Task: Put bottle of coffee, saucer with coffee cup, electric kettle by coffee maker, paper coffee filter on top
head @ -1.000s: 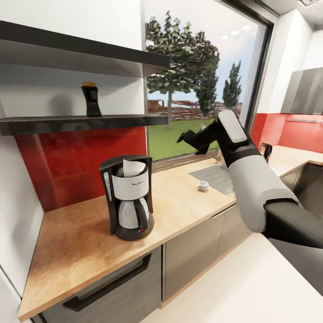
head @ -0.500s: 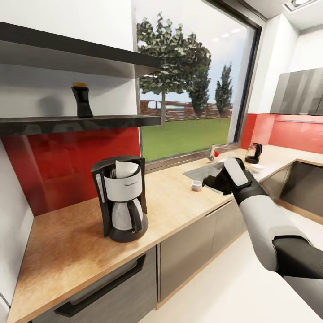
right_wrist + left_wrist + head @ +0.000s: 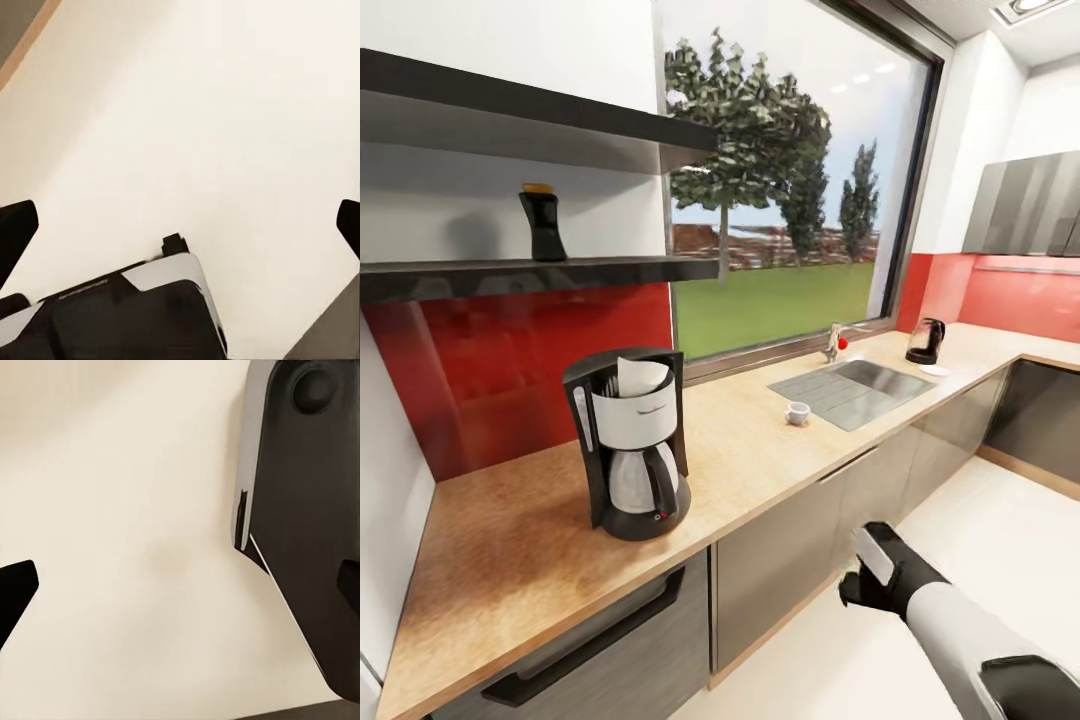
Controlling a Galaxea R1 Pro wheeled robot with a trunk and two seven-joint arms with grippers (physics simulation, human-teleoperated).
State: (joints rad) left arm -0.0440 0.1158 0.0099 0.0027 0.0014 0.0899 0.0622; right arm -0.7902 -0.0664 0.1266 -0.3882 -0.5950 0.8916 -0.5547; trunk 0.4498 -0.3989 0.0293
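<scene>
Our right arm has dropped: a second ago it was raised in front of the window, half a second ago it hovered over the sink by the cup, and now the right tool (image 3: 857, 583) hangs low over the floor (image 3: 970, 520) in front of the cabinets. In the right wrist view its fingertips (image 3: 16, 229) sit at opposite edges with pale floor between them, so it is spread apart and holds nothing. The left tool (image 3: 180, 585) is likewise apart over bare floor, beside a dark body panel.

We judge that nothing was picked up in that sweep, so the arm is tucking away, perhaps for a base move. One step looks done: the paper coffee filter (image 3: 638, 376) sits in the top of the coffee maker (image 3: 628, 442), which stands on the tabletop (image 3: 760, 450) up and well to the left of the right tool. The bottle of coffee (image 3: 541, 222) is still on the kitchen shelf (image 3: 530, 272), far above. The coffee cup (image 3: 797, 412) sits alone by the sink (image 3: 850, 388), above the tool. The electric kettle (image 3: 925, 341) and the saucer (image 3: 937, 370) lie well beyond it, toward the far corner.

The room has a red backsplash, a wide window onto trees and grass, and grey lower cabinets.
</scene>
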